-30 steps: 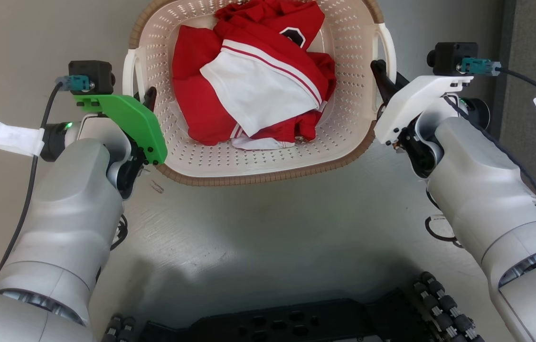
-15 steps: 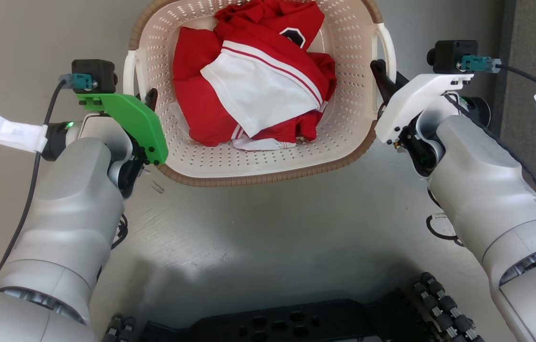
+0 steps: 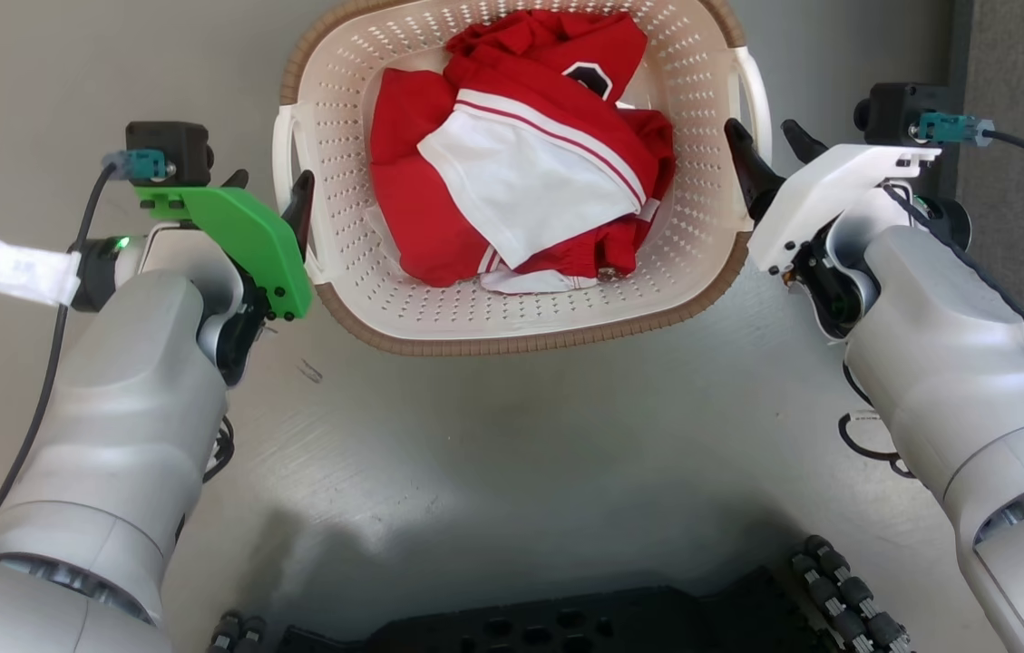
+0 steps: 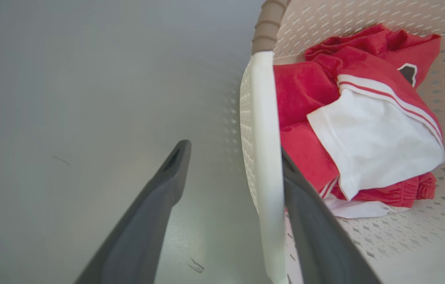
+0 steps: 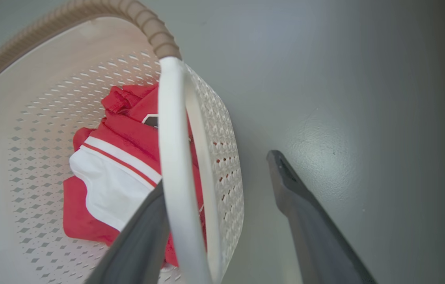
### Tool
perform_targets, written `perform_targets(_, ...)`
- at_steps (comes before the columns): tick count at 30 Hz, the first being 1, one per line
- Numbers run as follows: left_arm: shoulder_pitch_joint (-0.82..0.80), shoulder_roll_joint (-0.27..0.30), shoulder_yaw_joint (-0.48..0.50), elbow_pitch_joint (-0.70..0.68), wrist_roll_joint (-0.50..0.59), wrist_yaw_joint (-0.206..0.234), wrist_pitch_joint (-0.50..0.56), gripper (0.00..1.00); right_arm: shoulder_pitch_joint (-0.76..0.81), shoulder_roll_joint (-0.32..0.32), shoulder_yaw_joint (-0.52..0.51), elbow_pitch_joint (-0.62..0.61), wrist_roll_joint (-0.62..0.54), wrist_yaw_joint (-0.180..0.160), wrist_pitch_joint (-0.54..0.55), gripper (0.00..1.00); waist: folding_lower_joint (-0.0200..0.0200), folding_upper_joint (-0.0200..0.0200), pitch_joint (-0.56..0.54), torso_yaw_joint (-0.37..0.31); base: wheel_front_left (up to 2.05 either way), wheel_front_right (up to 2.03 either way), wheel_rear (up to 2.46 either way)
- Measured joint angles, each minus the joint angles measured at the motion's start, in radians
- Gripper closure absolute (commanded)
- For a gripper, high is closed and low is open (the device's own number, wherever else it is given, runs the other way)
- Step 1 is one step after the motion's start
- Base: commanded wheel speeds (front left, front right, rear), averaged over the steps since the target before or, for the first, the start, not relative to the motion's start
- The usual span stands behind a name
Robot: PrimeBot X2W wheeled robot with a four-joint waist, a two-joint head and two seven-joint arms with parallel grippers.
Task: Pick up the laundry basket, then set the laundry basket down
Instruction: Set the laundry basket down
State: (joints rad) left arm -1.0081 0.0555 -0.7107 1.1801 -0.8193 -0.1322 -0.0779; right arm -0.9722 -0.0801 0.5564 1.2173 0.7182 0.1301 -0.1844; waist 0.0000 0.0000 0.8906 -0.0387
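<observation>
Basket (image 3: 512, 343), left hand (image 3: 272, 178) agape, right hand (image 3: 759, 128) agape

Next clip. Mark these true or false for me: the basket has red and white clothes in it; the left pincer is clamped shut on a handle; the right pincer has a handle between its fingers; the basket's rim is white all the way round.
1. The laundry basket holds red and white clothing. True.
2. The left pincer is clamped shut on a handle. False: its fingers are spread, with the left handle between them and the outer finger well clear of it.
3. The right pincer has a handle between its fingers. True: its open fingers straddle the right handle.
4. The basket's rim is white all the way round. False: it is brown and woven-looking, and the two side handles are white.
</observation>
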Motion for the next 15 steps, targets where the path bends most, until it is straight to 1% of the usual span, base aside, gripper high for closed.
perform_targets(9, 0.041, -0.002, 0.015, -0.005, -0.03, 0.0, -0.067, 0.0, 0.048, -0.007, 0.017, 0.002, 0.0, 0.001, -0.018, 0.0, 0.0, 0.0, -0.051, 0.005, 0.0, 0.0, 0.0)
perform_targets(15, 0.096, 0.002, -0.003, -0.005, -0.027, 0.0, -0.127, 0.0, 0.097, -0.013, 0.026, 0.004, -0.004, 0.001, -0.046, 0.0, 0.0, 0.0, -0.109, 0.006, 0.0, 0.0, 0.0)
